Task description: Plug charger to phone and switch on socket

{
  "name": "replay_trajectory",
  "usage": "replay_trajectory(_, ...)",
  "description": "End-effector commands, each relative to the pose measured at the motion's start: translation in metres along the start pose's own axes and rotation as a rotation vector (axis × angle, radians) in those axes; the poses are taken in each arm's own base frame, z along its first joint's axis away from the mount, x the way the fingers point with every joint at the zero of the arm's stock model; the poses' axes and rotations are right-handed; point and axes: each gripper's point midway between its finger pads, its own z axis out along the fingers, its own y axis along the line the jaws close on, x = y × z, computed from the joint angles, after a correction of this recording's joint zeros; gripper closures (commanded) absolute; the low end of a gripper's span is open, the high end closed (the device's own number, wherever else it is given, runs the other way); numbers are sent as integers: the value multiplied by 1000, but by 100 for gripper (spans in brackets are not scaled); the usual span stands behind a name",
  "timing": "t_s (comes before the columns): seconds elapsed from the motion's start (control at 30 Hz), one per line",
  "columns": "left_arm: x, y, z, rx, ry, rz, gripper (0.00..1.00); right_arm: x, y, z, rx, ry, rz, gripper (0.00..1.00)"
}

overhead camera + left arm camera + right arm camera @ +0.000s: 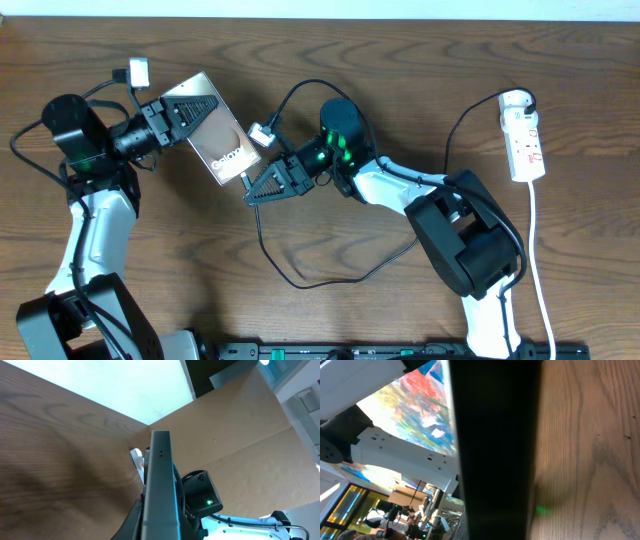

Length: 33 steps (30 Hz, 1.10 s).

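Note:
The phone point(215, 140), bronze with white "Galaxy" lettering, is lifted off the table with my left gripper point(188, 115) shut on its upper end. In the left wrist view the phone point(161, 480) shows edge-on between the fingers point(137, 520). My right gripper point(252, 192) is shut, its tip right at the phone's lower end. The charger's black cable point(300, 284) runs from that tip, loops over the table and rises to the white socket point(524, 135) at the far right. The plug tip itself is visible. A dark band point(495, 460) runs down the middle of the right wrist view and hides the jaws.
The socket's white cord point(540, 280) trails down the right side toward the table's front edge. Thick black arm cables arc above the right wrist point(300, 92). A small white camera point(138, 70) sits behind the left wrist. The right arm's base point(470, 245) stands at the right front.

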Motion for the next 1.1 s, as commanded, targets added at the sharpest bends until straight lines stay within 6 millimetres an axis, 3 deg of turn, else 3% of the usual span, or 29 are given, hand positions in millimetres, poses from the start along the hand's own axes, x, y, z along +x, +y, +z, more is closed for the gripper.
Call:
replay_trajectory(0.0,26,-22,7,103,139,13,92,-37,-5,-20,92,-171,-54,99)
replay_trajectory(1.07,26,-22,7,103,140,4,93,-29,-2,-29,70,-126,-53,99)
